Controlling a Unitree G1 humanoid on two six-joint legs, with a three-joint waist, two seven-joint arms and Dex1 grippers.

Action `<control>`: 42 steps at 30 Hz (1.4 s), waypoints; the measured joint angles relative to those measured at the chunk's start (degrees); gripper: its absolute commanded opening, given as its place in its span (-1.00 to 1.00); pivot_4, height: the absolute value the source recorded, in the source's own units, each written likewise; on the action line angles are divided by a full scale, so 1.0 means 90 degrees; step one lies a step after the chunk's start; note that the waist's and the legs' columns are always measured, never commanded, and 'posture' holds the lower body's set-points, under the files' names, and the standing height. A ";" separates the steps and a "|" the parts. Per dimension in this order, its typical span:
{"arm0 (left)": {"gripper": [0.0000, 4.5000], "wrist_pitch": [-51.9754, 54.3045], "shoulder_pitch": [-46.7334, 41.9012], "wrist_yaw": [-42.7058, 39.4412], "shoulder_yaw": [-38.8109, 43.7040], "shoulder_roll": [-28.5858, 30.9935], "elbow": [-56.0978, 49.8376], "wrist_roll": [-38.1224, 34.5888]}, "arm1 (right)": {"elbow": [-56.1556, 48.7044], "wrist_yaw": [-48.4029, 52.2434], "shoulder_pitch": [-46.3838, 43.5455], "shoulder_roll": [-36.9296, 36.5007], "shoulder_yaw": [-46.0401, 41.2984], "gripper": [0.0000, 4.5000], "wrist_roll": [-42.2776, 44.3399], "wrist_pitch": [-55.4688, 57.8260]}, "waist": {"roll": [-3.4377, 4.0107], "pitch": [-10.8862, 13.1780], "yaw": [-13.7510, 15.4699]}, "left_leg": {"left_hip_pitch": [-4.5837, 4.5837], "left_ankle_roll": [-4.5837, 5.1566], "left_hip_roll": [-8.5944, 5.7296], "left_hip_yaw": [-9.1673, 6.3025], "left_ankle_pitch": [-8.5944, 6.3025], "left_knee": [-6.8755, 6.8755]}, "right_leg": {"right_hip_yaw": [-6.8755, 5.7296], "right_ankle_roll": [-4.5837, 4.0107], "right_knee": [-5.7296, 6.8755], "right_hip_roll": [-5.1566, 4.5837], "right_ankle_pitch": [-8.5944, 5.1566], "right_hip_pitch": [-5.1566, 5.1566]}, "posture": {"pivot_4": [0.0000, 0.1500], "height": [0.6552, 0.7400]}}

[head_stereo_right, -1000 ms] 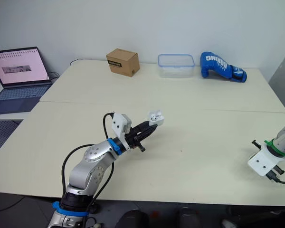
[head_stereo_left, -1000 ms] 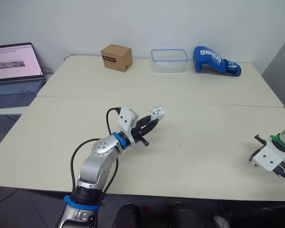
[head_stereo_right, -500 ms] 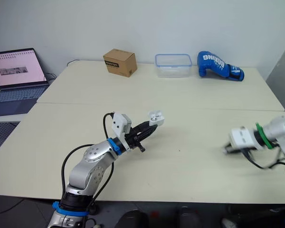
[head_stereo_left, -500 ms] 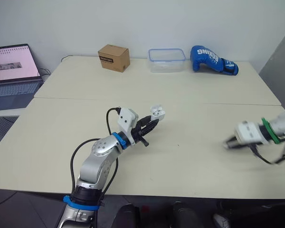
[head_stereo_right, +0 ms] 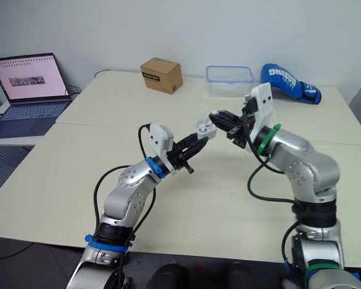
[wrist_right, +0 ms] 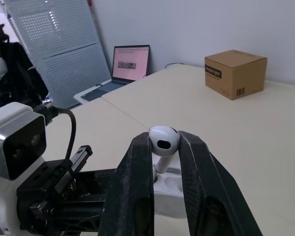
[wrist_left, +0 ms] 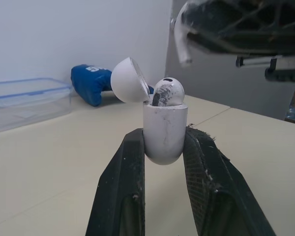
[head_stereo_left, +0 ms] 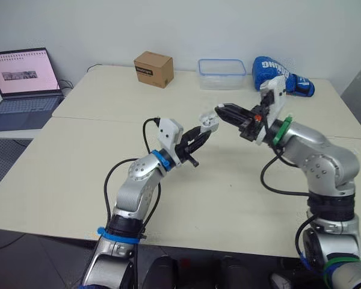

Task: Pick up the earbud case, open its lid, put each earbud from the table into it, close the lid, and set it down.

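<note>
Two grippers meet over the table [head_stereo_left: 78, 174]: nearest us, the left gripper [head_stereo_left: 200, 136] clamps the earbud case [wrist_left: 164, 130] by its sides, upright, lid [wrist_left: 129, 81] flipped back, seated earbud [wrist_left: 168, 92] in place, so the free socket faces up. Just beyond, the right gripper [head_stereo_left: 224, 111] pinches the second earbud [wrist_right: 163, 139] stem-down right above that case. I can't tell whether the stem tip, half hidden between fingers, touches the socket yet.

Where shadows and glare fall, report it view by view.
Left eye view: soft, even light, no hard shadows on the table; the laptop screen glows bright. Right wrist view: a pale highlight on top of the earbud. Left wrist view: the earbud case evenly lit, without glare.
</note>
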 measured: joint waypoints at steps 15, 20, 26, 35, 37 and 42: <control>-0.67 -0.0118 -0.0025 -0.0222 -0.0094 -0.0096 0.0103 0.0023 | -0.0367 -0.0351 0.0423 -0.0196 0.0319 -0.83 -0.0487 -0.0164 | 0.0000 0.0000 -0.0027 | 0.0000 0.0004 0.0006 -0.0007 0.0001 -0.0003 | 0.0005 0.0003 -0.0003 0.0028 -0.0002 -0.0001 | 1.00 1.00; -0.67 -0.0118 0.0037 -0.0241 -0.0144 -0.0090 0.0041 0.0021 | -0.0367 -0.0278 0.0500 -0.0303 0.0399 -0.83 -0.0650 -0.0256 | -0.0001 0.0000 -0.0041 | 0.0001 0.0004 0.0009 -0.0009 0.0001 -0.0003 | 0.0005 0.0003 -0.0003 0.0031 -0.0003 -0.0002 | 1.00 1.00; -0.67 -0.0119 0.0064 -0.0257 -0.0163 -0.0084 0.0005 0.0020 | -0.0367 -0.0158 0.0568 -0.0365 0.0509 -0.83 -0.0768 -0.0394 | -0.0001 0.0000 -0.0043 | 0.0000 0.0004 0.0009 -0.0009 0.0001 -0.0004 | 0.0005 0.0004 -0.0005 0.0032 -0.0003 -0.0001 | 1.00 1.00; -0.67 -0.0107 0.0103 -0.0223 -0.0104 -0.0062 0.0005 0.0018 | -0.0400 -0.0058 0.0706 -0.0471 0.0498 0.53 -0.0747 -0.0398 | -0.0001 0.0000 -0.0043 | 0.0000 0.0004 0.0010 -0.0009 0.0000 -0.0004 | 0.0006 0.0004 -0.0008 0.0032 -0.0003 -0.0001 | 1.00 1.00; -0.67 -0.0103 0.0115 -0.0226 -0.0113 -0.0064 0.0006 0.0018 | -0.0402 0.0002 0.0723 -0.0542 0.0487 0.83 -0.0731 -0.0387 | -0.0001 0.0001 -0.0043 | -0.0001 0.0004 0.0009 -0.0008 0.0000 -0.0004 | 0.0007 0.0004 -0.0009 0.0032 -0.0003 -0.0001 | 1.00 1.00; -0.67 -0.0091 0.0084 -0.0287 -0.0107 -0.0071 -0.0016 -0.0027 | -0.0581 0.0303 0.1044 -0.0959 0.0386 0.98 -0.0533 -0.0129 | -0.0002 0.0001 -0.0028 | -0.0003 0.0005 0.0009 -0.0010 0.0000 -0.0005 | 0.0006 0.0004 -0.0013 0.0031 -0.0003 -0.0001 | 1.00 1.00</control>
